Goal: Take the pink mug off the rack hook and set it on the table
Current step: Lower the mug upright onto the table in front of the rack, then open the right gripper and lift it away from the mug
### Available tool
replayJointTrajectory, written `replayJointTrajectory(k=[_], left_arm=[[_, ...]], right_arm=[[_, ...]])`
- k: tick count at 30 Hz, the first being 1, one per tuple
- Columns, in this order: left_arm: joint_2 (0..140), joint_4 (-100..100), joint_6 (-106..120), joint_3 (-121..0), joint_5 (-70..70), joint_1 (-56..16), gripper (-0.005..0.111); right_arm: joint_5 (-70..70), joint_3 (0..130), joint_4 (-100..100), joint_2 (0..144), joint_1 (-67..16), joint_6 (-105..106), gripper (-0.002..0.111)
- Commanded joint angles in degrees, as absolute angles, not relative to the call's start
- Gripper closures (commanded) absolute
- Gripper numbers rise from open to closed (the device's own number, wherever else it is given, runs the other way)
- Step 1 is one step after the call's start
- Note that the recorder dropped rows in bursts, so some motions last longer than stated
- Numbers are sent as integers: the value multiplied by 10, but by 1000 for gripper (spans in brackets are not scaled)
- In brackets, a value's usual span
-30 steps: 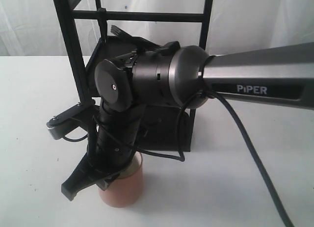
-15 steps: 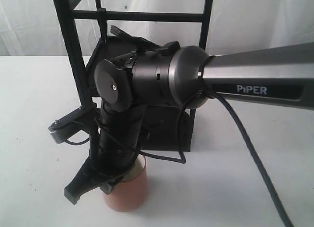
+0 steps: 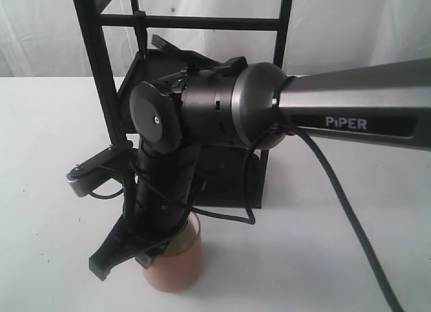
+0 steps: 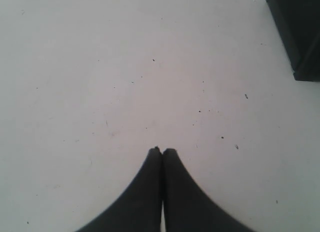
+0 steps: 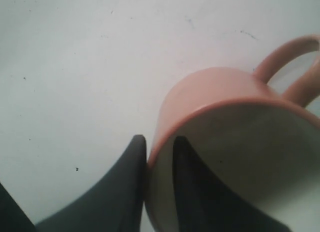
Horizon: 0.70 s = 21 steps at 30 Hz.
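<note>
Left gripper, clenched on nothing, hangs over the table. At lower centre of the exterior view, the right gripper is part open around the pink mug's rim, 1 finger inside. The mug is upright, on or just above the table. Placing step, seemingly: release under way.

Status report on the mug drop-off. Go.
Right gripper part open around pink mug rim, one jaw inside. Left gripper shut, empty, over table. Mug upright, off the rack, at or just above tabletop.
</note>
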State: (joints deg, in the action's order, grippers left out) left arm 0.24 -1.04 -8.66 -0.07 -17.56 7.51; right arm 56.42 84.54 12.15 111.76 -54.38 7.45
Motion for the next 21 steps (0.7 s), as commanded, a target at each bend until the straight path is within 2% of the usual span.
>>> replayJointTrajectory(k=[1, 7, 16, 21], left_arm=[[0, -10, -90, 0, -192, 72, 107], [0, -10, -90, 0, -192, 72, 107], [0, -10, -90, 0, -192, 72, 107], [0, -10, -90, 0, -192, 72, 107]], right_arm=[[562, 845, 118, 1115, -542, 74, 89], [568, 848, 112, 1104, -542, 74, 89], [597, 862, 100, 990, -542, 71, 90], [700, 860, 55, 929, -542, 74, 90]])
